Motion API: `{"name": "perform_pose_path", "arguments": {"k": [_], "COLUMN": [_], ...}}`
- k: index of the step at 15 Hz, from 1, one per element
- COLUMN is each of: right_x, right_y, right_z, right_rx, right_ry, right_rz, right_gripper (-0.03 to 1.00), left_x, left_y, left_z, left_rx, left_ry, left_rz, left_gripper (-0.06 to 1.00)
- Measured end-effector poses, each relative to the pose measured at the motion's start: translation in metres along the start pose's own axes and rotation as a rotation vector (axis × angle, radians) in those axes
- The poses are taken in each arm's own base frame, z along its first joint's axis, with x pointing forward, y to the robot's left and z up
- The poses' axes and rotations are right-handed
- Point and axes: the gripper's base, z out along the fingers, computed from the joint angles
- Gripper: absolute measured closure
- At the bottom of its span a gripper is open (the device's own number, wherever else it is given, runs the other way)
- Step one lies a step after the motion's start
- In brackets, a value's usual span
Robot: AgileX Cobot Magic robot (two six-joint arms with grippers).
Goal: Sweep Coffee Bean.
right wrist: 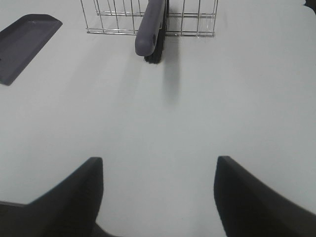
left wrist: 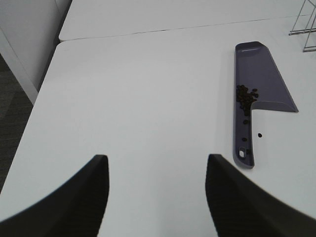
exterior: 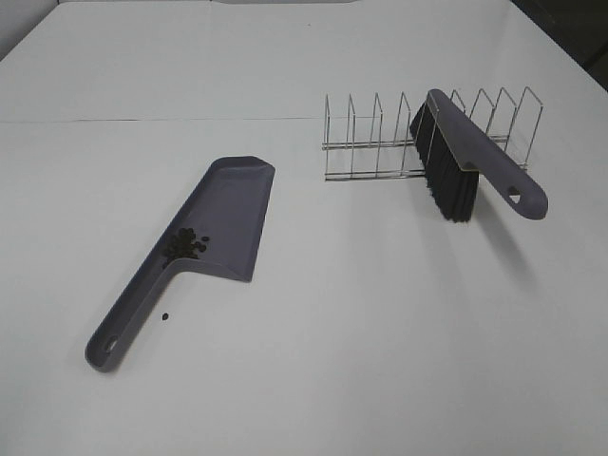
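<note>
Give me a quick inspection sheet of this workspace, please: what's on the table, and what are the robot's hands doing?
Surface: white table, a seam across the far part.
Job's things: coffee beans clustered in the purple dustpan near its handle; one stray bean on the table beside the handle. Brush resting in the wire rack, bristles down.
Clutter: nothing seen.
End effectors: left end effector open, holding nothing, above bare table; right end effector open, holding nothing, facing the rack.
Cables: nothing seen.
Surroundings: dark floor past the table edge, in the left wrist view.
</note>
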Motion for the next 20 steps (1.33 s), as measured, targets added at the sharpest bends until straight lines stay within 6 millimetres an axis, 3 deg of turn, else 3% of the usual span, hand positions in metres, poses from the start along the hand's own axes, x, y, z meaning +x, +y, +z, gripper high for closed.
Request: {"name": "perform_pose_path", "arguments": {"k": [20], "right_x": [0.0], "right_y": [0.0], "right_z": [0.0], "right_rx": [0.0], "right_ry": [0.0], "right_rz": [0.0], "right_gripper": [0.41], "left_x": [-0.0001], "left_y": [-0.0003], "left_z": [0.0002], "left_rx": [-0.031], "left_ry": [0.002], "left_rz": [-0.016], "left_gripper": [0.43]}}
